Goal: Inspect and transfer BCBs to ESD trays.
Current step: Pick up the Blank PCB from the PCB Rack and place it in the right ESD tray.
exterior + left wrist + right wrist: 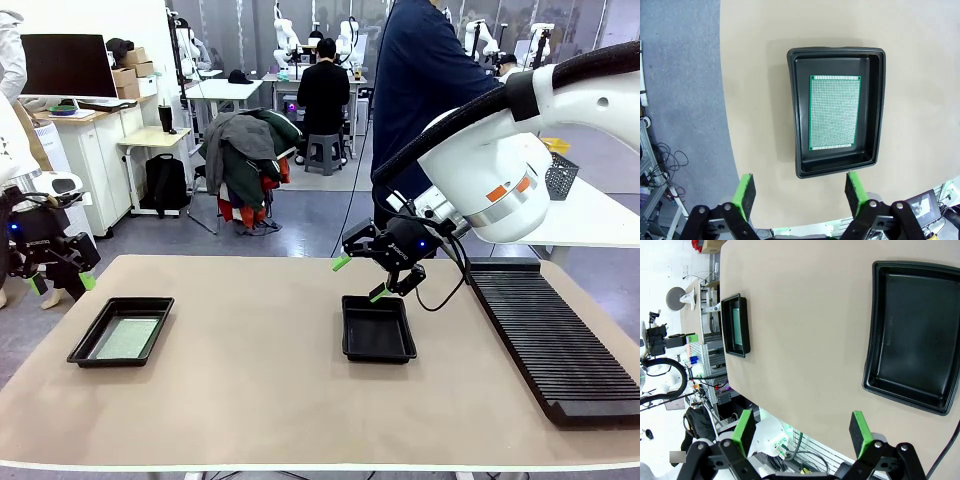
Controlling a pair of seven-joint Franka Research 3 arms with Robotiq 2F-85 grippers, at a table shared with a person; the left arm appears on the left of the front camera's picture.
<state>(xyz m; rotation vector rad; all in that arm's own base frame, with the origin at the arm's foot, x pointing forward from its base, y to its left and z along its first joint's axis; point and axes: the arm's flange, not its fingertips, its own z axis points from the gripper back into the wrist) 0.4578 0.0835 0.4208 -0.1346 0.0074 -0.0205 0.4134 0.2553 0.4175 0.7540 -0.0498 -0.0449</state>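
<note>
One black ESD tray (82,351) lies at the table's left with a pale green BCB (127,338) flat on its floor; in the left wrist view the same tray (799,120) and BCB (835,112) lie ahead of the fingers. My left gripper (60,282) hovers open off the table's left edge, nothing between its green pads (744,193). A second ESD tray (378,330) near the table's middle holds nothing, and also shows as a tray (912,335) in the right wrist view. My right gripper (360,277) hangs open just above its far rim.
A long black ribbed slotted rack (548,335) lies along the table's right side. A person in dark blue (420,90) stands at the far edge behind my right arm. Bare tan tabletop (250,360) spreads between the two trays.
</note>
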